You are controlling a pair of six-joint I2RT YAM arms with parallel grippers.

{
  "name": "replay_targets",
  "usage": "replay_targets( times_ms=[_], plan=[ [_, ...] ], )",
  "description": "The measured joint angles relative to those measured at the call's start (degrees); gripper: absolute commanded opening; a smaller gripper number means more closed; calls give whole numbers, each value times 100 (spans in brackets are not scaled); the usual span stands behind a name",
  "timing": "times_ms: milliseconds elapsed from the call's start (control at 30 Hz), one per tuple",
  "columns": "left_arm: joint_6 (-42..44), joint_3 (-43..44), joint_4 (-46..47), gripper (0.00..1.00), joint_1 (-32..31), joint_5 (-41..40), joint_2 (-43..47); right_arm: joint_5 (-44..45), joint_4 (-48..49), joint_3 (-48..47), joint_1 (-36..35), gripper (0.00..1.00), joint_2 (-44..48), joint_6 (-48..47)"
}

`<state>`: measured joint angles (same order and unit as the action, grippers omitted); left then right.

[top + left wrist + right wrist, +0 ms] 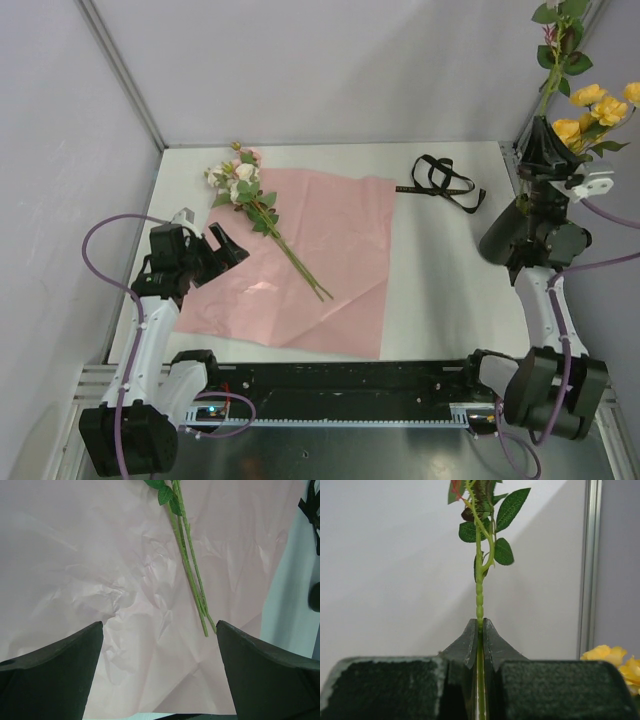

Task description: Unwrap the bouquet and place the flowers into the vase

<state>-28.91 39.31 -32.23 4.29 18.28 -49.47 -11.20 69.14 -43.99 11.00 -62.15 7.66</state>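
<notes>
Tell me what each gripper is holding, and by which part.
The right gripper is shut on one flower, pinching its green stem below the leaves. The left gripper is open over the pink paper, holding nothing.

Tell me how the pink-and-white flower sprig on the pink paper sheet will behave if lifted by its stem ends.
Probably droops: the thin green stems are long, with the pink-and-white blooms massed at the far end. The several loose stems may splay or slip unless the open left pincer closes on all.

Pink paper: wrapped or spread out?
Spread out. The pink paper lies open and creased on the table, flowers loose across it, black ribbon off the sheet.
</notes>
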Motion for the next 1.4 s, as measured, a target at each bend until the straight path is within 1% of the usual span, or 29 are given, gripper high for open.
replay_targets(
  times_ms=[167, 367, 567, 767, 1200, 1400],
  plan=[
    [0, 0, 0, 100, 0, -9, -2, -575, 385, 0, 820, 0, -531, 501],
    [0, 0, 0, 100, 0, -4, -39, -960, 407, 7, 1303, 0, -1082, 758],
    [0, -2, 0, 100, 0, -4, -118, -1228, 422, -72, 1390, 0, -1582, 793],
    [0, -2, 0, 100, 0, -7, -118, -1355, 431, -365, 1390, 0, -1971, 782],
    [0, -2, 0, 100, 4, -7, -149, -1322, 490, -420, 1331, 0, -2249, 590],
    [2, -2, 0, 100, 63, -4, -157, -1182, 490, -138, 1333, 0, -2256, 402]
  ],
)
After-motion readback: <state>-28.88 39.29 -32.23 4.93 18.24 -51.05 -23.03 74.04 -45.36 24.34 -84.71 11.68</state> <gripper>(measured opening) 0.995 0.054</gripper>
